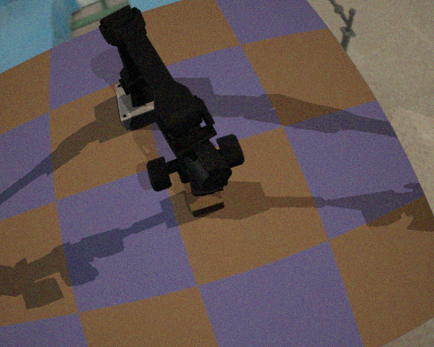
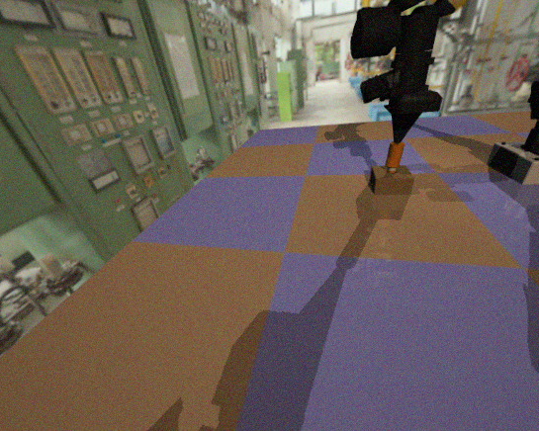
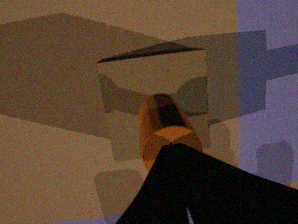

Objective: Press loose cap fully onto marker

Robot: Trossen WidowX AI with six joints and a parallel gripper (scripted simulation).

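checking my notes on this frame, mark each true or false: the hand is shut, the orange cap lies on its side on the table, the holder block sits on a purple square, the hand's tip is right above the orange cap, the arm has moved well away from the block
1. The hand is shut. True, and it grips nothing.
2. The orange cap lies on its side on the table. False: it stands upright over the holder block.
3. The holder block sits on a purple square. False: it rests on a brown one.
4. The hand's tip is right above the orange cap. True.
5. The arm has moved well away from the block. False: it hangs directly over it.
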